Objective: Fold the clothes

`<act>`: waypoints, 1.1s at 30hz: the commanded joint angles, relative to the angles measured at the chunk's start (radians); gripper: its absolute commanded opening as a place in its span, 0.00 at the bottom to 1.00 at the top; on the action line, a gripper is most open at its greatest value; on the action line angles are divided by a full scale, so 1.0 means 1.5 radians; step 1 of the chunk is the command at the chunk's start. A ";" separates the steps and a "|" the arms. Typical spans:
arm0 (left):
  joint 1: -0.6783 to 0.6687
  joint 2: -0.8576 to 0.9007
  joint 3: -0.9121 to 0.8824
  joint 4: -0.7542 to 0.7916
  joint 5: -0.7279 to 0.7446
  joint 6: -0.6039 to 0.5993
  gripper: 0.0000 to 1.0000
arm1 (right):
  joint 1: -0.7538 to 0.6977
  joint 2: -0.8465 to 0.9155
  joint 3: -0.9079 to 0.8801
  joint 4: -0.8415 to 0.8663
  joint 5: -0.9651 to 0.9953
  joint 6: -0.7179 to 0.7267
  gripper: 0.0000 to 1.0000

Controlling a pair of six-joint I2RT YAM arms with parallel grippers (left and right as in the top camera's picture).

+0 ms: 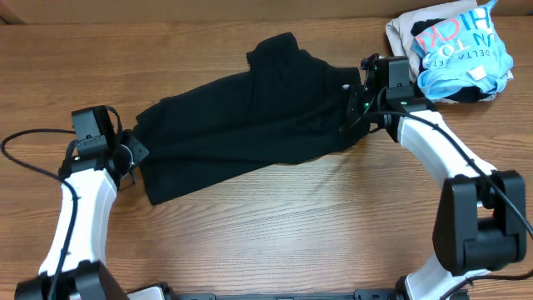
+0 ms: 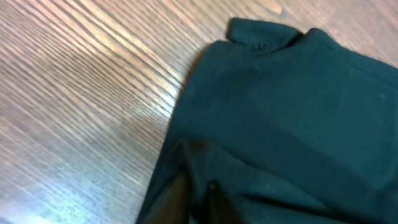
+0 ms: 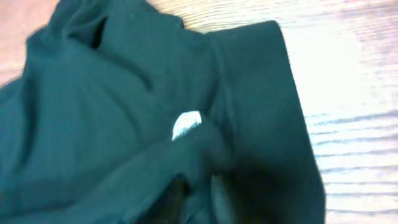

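The clothes [image 1: 241, 117], a black shirt, lie in a long band slanting across the middle of the table. My left gripper [image 1: 136, 155] is at the shirt's lower left edge. In the left wrist view its fingers [image 2: 211, 190] stand close together with black fabric [image 2: 280, 112] pinched between them. At the shirt's upper right edge is my right gripper [image 1: 351, 107]. In the right wrist view, the right gripper [image 3: 198, 190] has its jaws a little apart, with a raised fold of the cloth between them, just below the small white logo [image 3: 186, 123].
A bundle of other garments sits at the back right corner: a light-blue-and-white one with pink lettering [image 1: 458, 50] on a beige one [image 1: 404, 33]. The left arm's own black cable [image 1: 25, 154] loops in the air beside it.
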 commanded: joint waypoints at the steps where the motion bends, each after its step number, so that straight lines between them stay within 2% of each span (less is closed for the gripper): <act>1: -0.002 0.035 -0.005 0.007 -0.016 0.010 0.66 | -0.003 -0.002 0.004 0.020 0.014 -0.002 0.58; 2: -0.002 0.043 -0.005 0.010 -0.016 0.010 0.98 | -0.003 -0.002 0.006 0.023 0.014 -0.001 0.67; 5: -0.001 0.053 -0.003 0.036 -0.016 0.041 1.00 | -0.003 -0.005 0.023 0.002 0.002 0.000 0.91; 7: -0.001 0.047 0.024 0.023 -0.011 0.075 1.00 | -0.004 -0.015 0.052 -0.044 -0.016 0.005 1.00; 10: -0.001 0.033 0.098 -0.067 -0.010 0.085 1.00 | -0.009 -0.036 0.099 -0.128 -0.022 0.004 1.00; 15: -0.002 0.016 0.241 -0.302 0.030 0.067 1.00 | -0.021 -0.084 0.164 -0.303 -0.021 -0.006 1.00; 18: -0.002 0.008 0.252 -0.394 0.069 0.031 1.00 | -0.032 -0.108 0.167 -0.369 -0.022 -0.006 1.00; 21: -0.002 0.007 0.224 -0.452 0.060 0.017 1.00 | -0.038 -0.110 0.165 -0.418 -0.021 -0.006 1.00; 25: -0.003 0.005 0.121 -0.408 0.059 0.016 1.00 | -0.038 -0.107 0.137 -0.428 -0.022 -0.021 0.99; 33: -0.003 0.006 -0.060 -0.176 0.054 0.019 0.97 | -0.038 -0.107 0.121 -0.418 -0.021 -0.030 0.86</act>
